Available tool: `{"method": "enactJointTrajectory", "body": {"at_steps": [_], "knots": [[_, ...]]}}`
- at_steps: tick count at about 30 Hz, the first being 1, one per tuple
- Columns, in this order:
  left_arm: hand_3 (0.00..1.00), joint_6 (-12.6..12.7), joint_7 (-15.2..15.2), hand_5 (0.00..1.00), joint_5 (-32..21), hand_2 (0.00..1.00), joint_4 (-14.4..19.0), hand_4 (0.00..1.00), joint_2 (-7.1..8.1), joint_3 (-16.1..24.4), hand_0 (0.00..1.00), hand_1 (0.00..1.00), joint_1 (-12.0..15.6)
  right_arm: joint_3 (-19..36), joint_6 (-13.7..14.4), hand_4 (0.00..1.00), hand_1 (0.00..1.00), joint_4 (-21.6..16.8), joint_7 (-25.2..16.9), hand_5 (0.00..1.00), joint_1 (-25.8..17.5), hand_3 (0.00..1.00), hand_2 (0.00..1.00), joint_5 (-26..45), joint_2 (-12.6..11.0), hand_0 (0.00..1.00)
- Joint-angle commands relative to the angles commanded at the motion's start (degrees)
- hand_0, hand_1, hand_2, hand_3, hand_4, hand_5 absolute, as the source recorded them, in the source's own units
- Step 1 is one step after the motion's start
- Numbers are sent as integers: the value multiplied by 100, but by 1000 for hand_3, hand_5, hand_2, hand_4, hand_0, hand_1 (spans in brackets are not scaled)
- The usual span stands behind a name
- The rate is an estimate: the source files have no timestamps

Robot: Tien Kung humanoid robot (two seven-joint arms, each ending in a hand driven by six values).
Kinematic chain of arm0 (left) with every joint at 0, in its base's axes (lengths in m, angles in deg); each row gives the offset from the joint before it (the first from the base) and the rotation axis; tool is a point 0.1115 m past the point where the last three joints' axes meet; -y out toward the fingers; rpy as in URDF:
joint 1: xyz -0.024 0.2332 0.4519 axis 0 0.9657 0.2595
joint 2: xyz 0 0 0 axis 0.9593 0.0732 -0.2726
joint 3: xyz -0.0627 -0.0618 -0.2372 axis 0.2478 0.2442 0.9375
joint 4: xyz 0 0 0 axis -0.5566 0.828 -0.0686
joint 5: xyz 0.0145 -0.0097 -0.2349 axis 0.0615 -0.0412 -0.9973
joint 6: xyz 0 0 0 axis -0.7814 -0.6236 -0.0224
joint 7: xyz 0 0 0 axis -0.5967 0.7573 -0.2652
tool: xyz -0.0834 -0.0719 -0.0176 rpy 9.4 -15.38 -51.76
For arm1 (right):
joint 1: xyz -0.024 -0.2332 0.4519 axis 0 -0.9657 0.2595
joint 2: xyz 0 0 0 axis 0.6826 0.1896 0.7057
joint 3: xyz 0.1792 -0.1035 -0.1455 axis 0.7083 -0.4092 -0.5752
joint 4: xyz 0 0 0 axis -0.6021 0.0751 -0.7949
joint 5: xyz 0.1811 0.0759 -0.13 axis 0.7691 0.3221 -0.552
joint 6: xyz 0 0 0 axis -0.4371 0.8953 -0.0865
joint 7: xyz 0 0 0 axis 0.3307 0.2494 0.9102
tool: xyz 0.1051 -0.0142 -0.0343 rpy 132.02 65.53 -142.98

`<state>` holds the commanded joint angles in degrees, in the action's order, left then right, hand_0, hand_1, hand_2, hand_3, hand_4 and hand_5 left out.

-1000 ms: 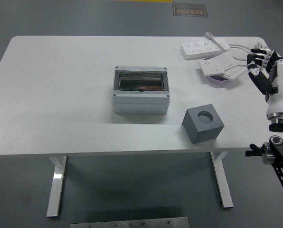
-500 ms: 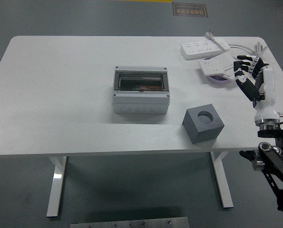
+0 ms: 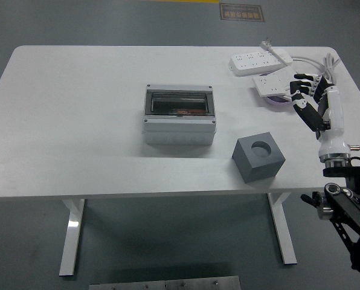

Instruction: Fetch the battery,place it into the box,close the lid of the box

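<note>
The right hand hovers with fingers half curled and empty near the 2 power strips (no battery I can pick out), so it could snag a cable, well away from the box mid-tabletop.

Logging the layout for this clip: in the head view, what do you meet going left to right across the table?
Grey box → dark grey block with a round hole → right hand, fingers half curled, holding nothing.
</note>
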<state>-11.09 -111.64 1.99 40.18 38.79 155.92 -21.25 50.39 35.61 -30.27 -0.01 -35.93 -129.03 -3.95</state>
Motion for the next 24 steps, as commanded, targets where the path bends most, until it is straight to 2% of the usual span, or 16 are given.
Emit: {"method": "enactJointTrajectory", "body": {"at_steps": [24], "knots": [[534, 61, 59, 2, -163, 598, -23, 427, -112, -82, 567, 724, 4, 60, 43, 670, 515, 5, 47, 396, -93, 595, 524, -20, 47, 574]]}}
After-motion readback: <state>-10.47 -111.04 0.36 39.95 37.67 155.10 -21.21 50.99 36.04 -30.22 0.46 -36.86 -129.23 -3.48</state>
